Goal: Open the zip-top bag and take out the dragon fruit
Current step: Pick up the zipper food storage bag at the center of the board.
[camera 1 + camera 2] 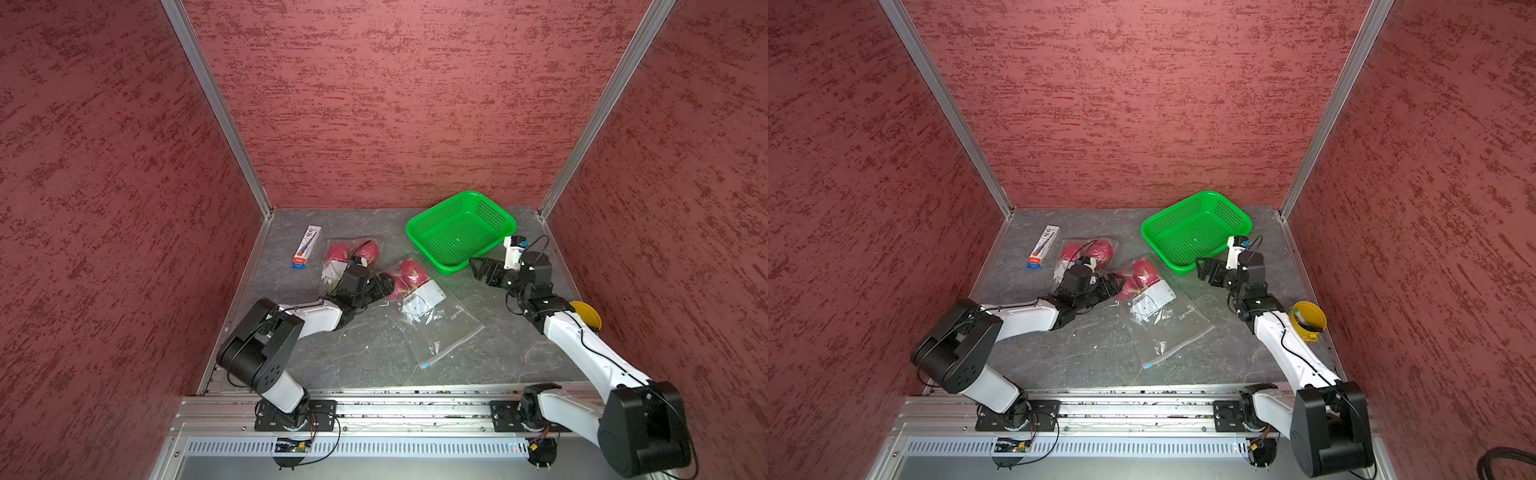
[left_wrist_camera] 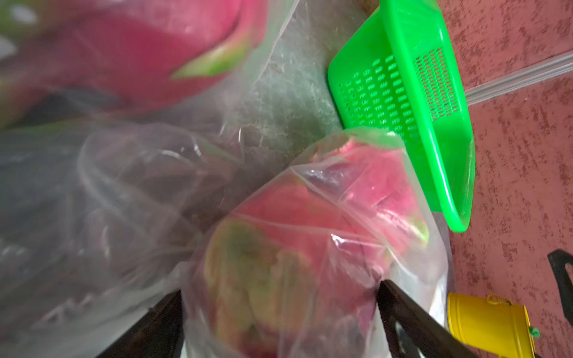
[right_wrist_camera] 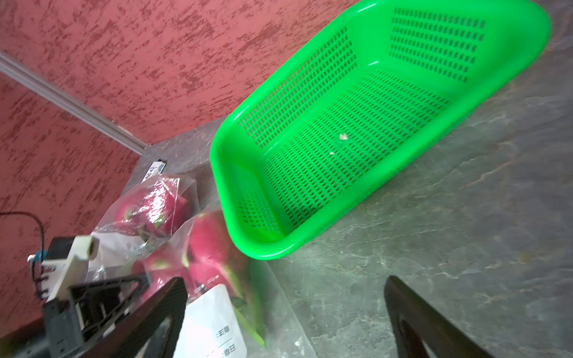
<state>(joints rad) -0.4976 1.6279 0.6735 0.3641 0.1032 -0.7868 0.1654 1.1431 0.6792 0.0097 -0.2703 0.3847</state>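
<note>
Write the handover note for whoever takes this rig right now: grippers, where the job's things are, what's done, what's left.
Left gripper: open, jaws either side of a bagged dragon fruit; contact unclear.
Right gripper: open, empty, by the green basket.
Things: four fruits, two in each clear bag, the near bag and the far bag.
Done: nothing out; basket holds no fruit.
Left: open the near bag's zip, blue slider at its near end, and take the fruit out.
</note>
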